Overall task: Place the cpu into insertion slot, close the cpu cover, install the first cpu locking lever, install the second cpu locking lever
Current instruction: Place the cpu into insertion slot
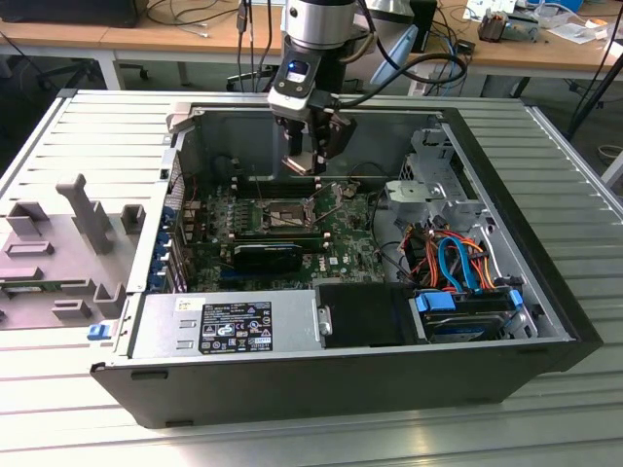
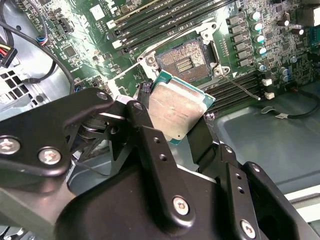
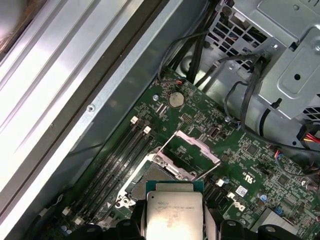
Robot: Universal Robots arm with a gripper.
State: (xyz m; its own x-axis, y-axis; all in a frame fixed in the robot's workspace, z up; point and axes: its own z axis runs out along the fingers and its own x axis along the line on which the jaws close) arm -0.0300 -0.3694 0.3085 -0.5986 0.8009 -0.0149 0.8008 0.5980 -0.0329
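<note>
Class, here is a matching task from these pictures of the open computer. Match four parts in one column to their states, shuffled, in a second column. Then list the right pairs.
Column one:
1. chip
2. socket
3. cover frame
4. end effector

Column two:
A. swung up, open
B. shut on the chip
C. empty, contacts bare
D. held in the air over the socket

Pairs: 1-D, 2-C, 3-A, 4-B
</note>
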